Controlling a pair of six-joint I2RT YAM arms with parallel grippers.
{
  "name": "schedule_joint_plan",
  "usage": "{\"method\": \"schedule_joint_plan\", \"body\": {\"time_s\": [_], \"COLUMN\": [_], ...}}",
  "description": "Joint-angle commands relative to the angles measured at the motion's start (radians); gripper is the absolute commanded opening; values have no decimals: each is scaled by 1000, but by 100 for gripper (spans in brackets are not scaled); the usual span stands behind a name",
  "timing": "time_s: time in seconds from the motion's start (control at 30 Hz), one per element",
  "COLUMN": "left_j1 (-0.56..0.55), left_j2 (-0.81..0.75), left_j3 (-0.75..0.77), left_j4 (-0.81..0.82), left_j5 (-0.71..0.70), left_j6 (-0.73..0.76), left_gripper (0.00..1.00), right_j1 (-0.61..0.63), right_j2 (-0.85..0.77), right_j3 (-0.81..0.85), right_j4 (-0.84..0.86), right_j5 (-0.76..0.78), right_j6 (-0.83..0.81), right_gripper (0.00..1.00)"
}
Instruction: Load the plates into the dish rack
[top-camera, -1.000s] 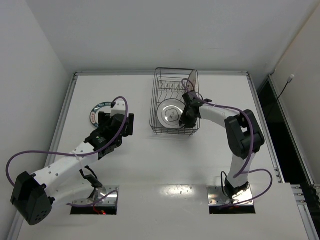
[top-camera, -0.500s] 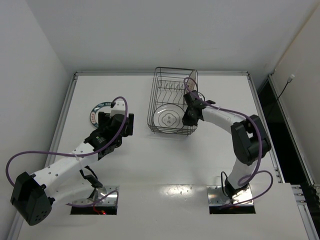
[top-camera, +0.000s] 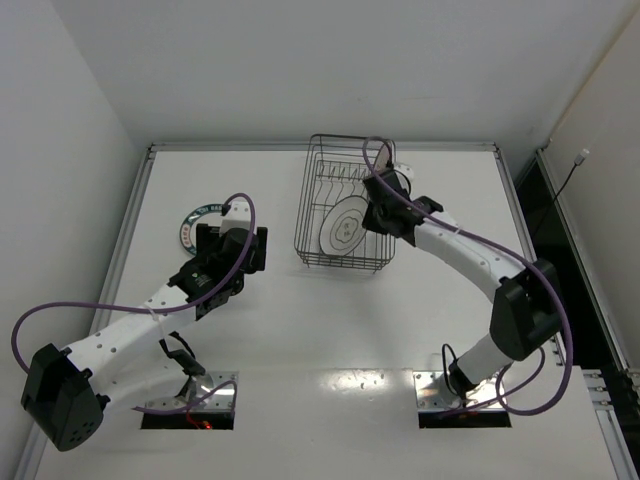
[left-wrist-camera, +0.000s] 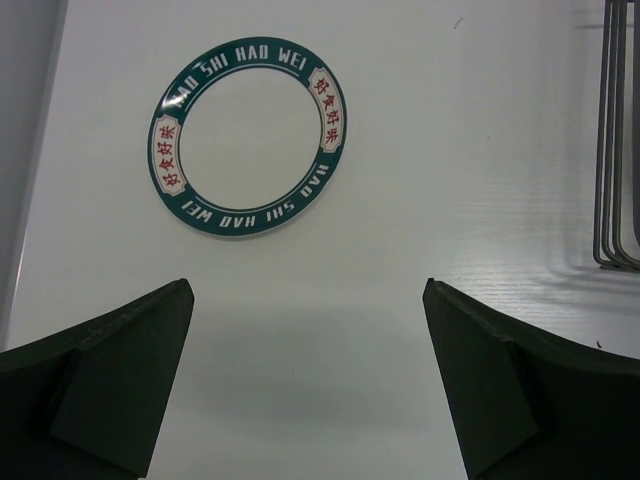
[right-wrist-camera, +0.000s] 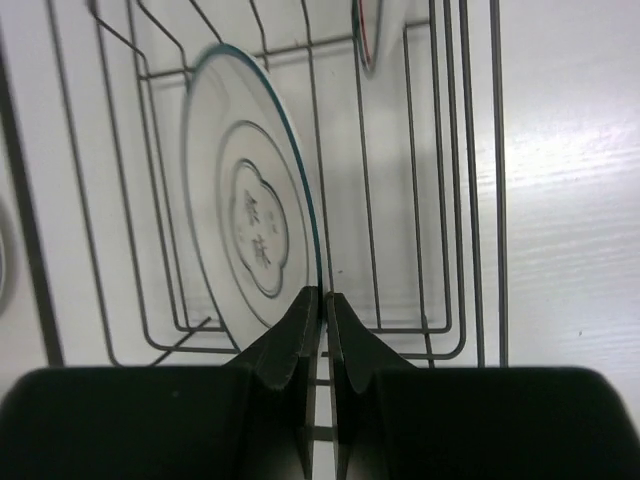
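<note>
Nearest you, your left gripper (left-wrist-camera: 307, 330) hangs over the table (top-camera: 450, 330) to the left of the dish rack (top-camera: 303, 215). Its fingers are spread wide with nothing between them. Just beyond it, the green-rimmed plate (left-wrist-camera: 248, 135) lies flat on the table, left of the rack and apart from its wires.

Farther in, your right gripper (right-wrist-camera: 321, 300) reaches into the rack from its right side. It is pinched down narrow on the rim of the white plate (right-wrist-camera: 250, 220). That plate stands tilted on edge inside the rack's near half, its face turned left. Its outline is blurred in the wrist view. You cannot tell from here whether its lower edge sits between the prongs (top-camera: 340, 183).

At the rack's far right corner, the orange-patterned plate (top-camera: 385, 155) stands on edge.

The main risk is letting go too soon. If the white plate's edge is not caught between prongs, it will likely fall flat onto the rack floor. Your grip is on thin rim only, so the plate may swivel in the jaws. Any sideways push could drag the light wire rack or carry the plate into the orange one. The flat green plate offers little edge to grasp and may skid toward the rack.
</note>
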Motion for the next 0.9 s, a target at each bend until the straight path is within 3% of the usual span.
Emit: {"method": "schedule_joint_plan", "body": {"time_s": [0.0, 0.2, 0.47, 0.63, 0.87], "left_j1": [-5, -5, -5, -5, -5], "left_j2": [-23, -23, -23, -23, -23], "left_j3": [42, 42, 42, 42, 42], "left_j4": [4, 4, 4, 4, 4], "left_j5": [-14, -14, -14, -14, -14], "left_j6": [0, 0, 0, 0, 0], "left_gripper": [100, 100, 100, 100, 100], "right_j1": [21, 30, 8, -33, -88], "right_j2": [-54, -44, 104, 204, 298], "right_j3": [134, 277, 520, 664, 725], "right_j4": [-50, -102, -113, -94, -48], "right_j5": [154, 275, 352, 352, 314], "right_j6": [-68, -140, -287, -390, -446], "right_gripper": [0, 0, 0, 0, 0]}}
